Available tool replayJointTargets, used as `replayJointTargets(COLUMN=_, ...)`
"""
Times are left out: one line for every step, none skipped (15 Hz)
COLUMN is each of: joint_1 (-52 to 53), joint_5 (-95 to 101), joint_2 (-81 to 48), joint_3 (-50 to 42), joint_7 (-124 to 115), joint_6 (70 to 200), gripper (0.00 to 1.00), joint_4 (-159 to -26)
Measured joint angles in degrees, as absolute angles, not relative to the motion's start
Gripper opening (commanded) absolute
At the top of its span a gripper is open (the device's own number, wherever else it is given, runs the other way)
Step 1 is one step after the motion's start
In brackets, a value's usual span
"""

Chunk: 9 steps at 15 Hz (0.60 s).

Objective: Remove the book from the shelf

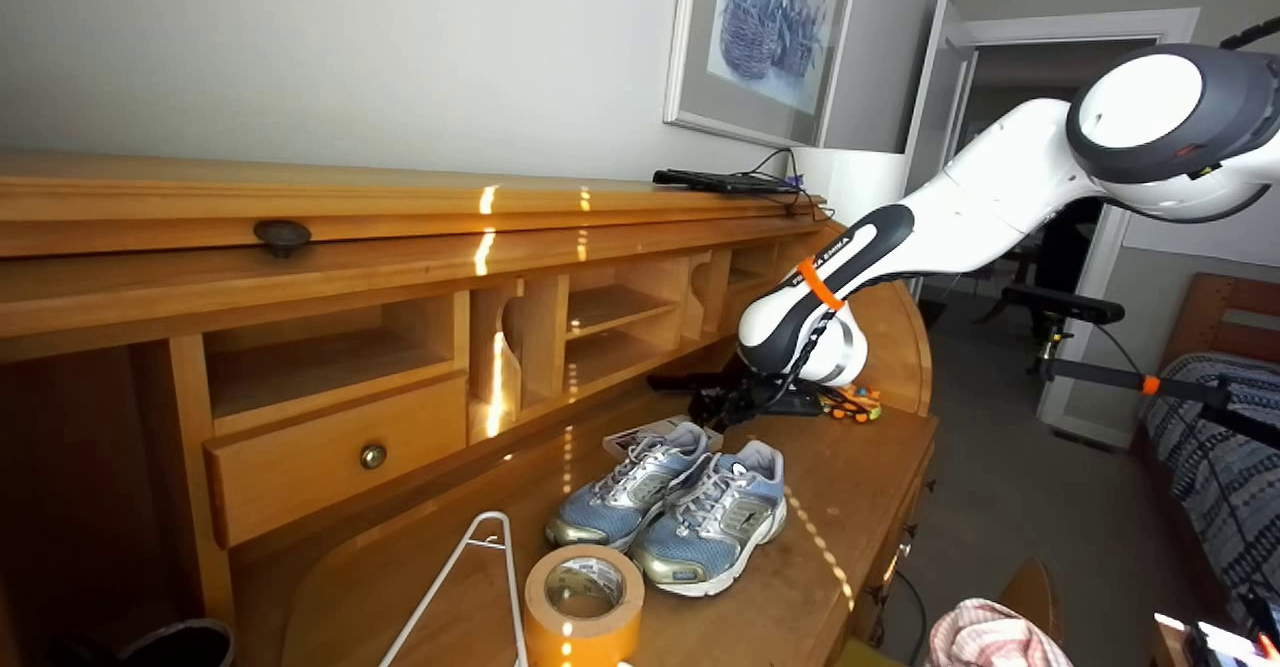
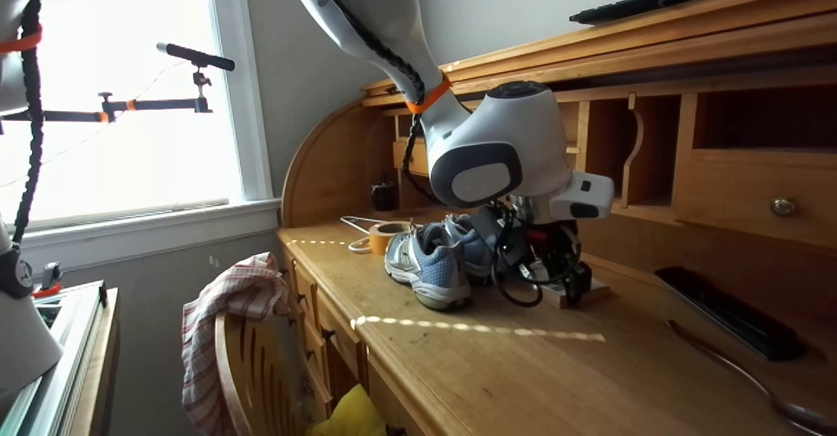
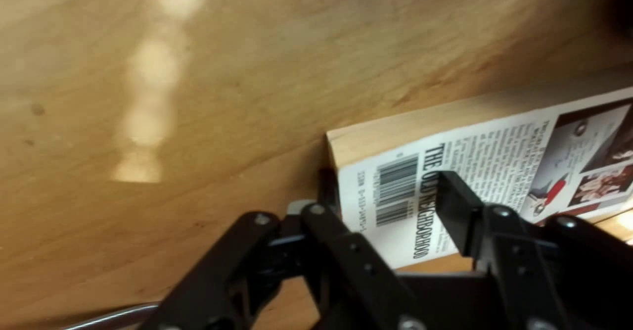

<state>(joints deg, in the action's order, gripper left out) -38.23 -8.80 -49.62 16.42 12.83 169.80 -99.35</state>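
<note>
over the desk (image 2: pixel 588 370), arm (image 1: pixel 985 202) bent downward, pincer (image 3: pixel 389 196) parted at book (image 3: pixel 487 159)

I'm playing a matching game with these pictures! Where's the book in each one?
In an exterior view: the book is just below the middle, partly hidden behind the sneakers.
In an exterior view: the book is right of the middle and lower down, to the right of the sneakers, partly hidden.
Wrist view: the book is big, at the right, running off the edge.
Shared landmark: the black fingers, close by the book in all three.
</note>
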Motion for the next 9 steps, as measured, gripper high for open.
replayJointTargets(joint_1=-38.5, joint_5=-8.8, joint_2=-49.7, joint_3=16.8, joint_7=12.9, joint_6=169.3, gripper=0.16, joint_4=-99.1)
replayJointTargets(joint_1=-38.6, joint_5=-8.8, joint_2=-49.7, joint_3=17.1, joint_7=13.0, joint_6=168.7, gripper=0.09, joint_4=-98.8)
replayJointTargets(joint_1=-38.8, joint_5=-8.8, joint_2=-49.6, joint_3=17.4, joint_7=13.0, joint_6=168.1, gripper=0.02, joint_4=-98.6)
replayJointTargets(joint_1=-38.9, joint_5=-8.8, joint_2=-49.5, joint_3=17.6, joint_7=13.0, joint_6=167.3, gripper=0.01, joint_4=-98.4)
replayJointTargets(joint_1=-38.9, joint_5=-8.8, joint_2=-49.3, joint_3=17.6, joint_7=13.1, joint_6=166.3, gripper=0.03, joint_4=-98.2)
replayJointTargets(joint_1=-38.9, joint_5=-8.8, joint_2=-49.0, joint_3=17.6, joint_7=13.2, joint_6=165.3, gripper=0.04, joint_4=-98.2)
replayJointTargets(joint_1=-38.9, joint_5=-8.8, joint_2=-48.8, joint_3=17.6, joint_7=13.4, joint_6=164.3, gripper=0.02, joint_4=-98.2)
replayJointTargets(joint_1=-38.9, joint_5=-8.8, joint_2=-48.5, joint_3=17.6, joint_7=13.6, joint_6=163.6, gripper=0.04, joint_4=-98.2)
replayJointTargets(joint_1=-38.9, joint_5=-8.8, joint_2=-48.2, joint_3=17.6, joint_7=13.9, joint_6=162.8, gripper=0.03, joint_4=-98.2)
